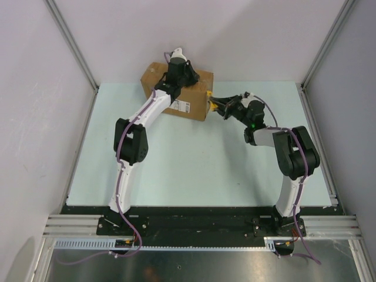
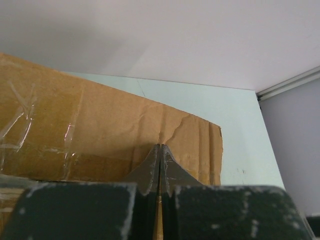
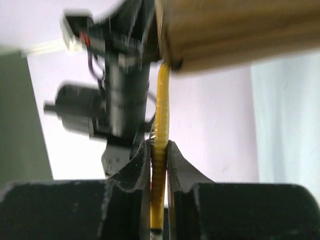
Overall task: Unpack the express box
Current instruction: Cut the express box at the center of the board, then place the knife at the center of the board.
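Note:
The express box (image 1: pixel 197 94), a brown cardboard carton with a white label (image 1: pixel 182 107), stands at the table's far edge. My left gripper (image 1: pixel 189 74) rests on its top, shut. In the left wrist view the closed fingertips (image 2: pixel 160 147) touch the creased, taped cardboard (image 2: pixel 100 125). My right gripper (image 1: pixel 224 107) sits just right of the box, shut on a yellow utility knife (image 1: pixel 212 104). In the right wrist view the knife (image 3: pixel 161 110) stands between the fingers (image 3: pixel 159 145), its far end meeting the edge of the box (image 3: pixel 235 30).
The pale green table (image 1: pixel 194 164) is fenced by metal frame posts (image 1: pixel 73 44) and white walls. The left arm's wrist (image 3: pixel 115 90) shows blurred behind the knife. Both arm bases sit on the black rail (image 1: pixel 194 223) at the near edge.

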Robot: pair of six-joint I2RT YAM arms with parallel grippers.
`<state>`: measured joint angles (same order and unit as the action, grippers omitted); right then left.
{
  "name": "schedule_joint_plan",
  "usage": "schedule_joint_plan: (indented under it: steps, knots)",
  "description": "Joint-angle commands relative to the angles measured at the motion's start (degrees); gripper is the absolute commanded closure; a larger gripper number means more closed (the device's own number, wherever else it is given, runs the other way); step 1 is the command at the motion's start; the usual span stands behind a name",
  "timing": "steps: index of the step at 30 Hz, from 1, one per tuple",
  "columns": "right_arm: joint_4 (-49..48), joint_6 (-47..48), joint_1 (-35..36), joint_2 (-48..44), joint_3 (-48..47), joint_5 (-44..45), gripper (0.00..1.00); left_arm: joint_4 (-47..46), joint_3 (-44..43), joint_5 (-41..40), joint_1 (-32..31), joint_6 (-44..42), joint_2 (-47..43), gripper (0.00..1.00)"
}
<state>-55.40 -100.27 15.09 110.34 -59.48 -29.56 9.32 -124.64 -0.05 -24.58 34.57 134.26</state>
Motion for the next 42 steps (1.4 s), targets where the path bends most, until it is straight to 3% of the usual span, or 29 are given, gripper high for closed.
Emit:
schedule_joint_plan:
  steps: [1, 9, 13, 16, 20, 22, 27, 34, 38, 39, 42]
  knots:
    - [-17.29, -6.08, 6.35, -5.67, 0.68, -15.79, 1.00, 20.91, 5.11, -3.55, -0.29, -0.46, 9.97, 1.00]
    - [-19.58, -6.34, 6.09, -5.84, 5.68, -16.93, 1.00, 20.91, 5.46, -2.76, -0.29, -0.99, 9.80, 1.00]
    - [-12.30, 0.75, 4.07, -9.00, 9.20, -17.46, 1.00, 20.82, 6.16, -1.79, -0.29, -2.39, 8.57, 0.98]
    - [6.12, 16.37, 1.44, -14.88, 10.00, -17.20, 1.00, 20.47, 5.55, -0.48, -0.38, -4.76, 6.82, 0.93]
    - [36.22, 38.87, -1.20, -20.08, 8.25, -8.88, 1.00, 19.42, 1.70, 2.77, -0.47, -7.23, 4.26, 0.80]
    - [42.10, 48.73, -2.26, -18.77, 7.11, -6.83, 1.00, 19.24, -0.33, 3.74, -0.47, -8.20, 3.39, 0.71]
    - [58.36, 63.07, -1.04, -12.88, 5.87, 5.28, 1.00, 18.72, -6.84, 6.03, -0.47, -10.30, -0.22, 0.52]
    - [63.83, 71.00, 5.29, -12.70, 5.87, 21.99, 1.00, 18.36, -3.08, 0.15, -0.21, -12.68, -10.23, 0.44]
    - [65.58, 70.39, 6.52, -12.52, 5.61, 26.04, 0.80, 18.10, 5.08, -3.37, 0.76, -11.98, -17.09, 0.39]
    - [66.29, 70.21, 6.62, -12.78, 5.52, 26.65, 0.65, 18.19, 5.98, -3.46, 0.93, -11.98, -18.14, 0.38]
    - [67.70, 69.95, 6.62, -14.36, 5.61, 28.94, 0.46, 17.84, 9.15, -3.99, 1.90, -11.89, -21.66, 0.34]
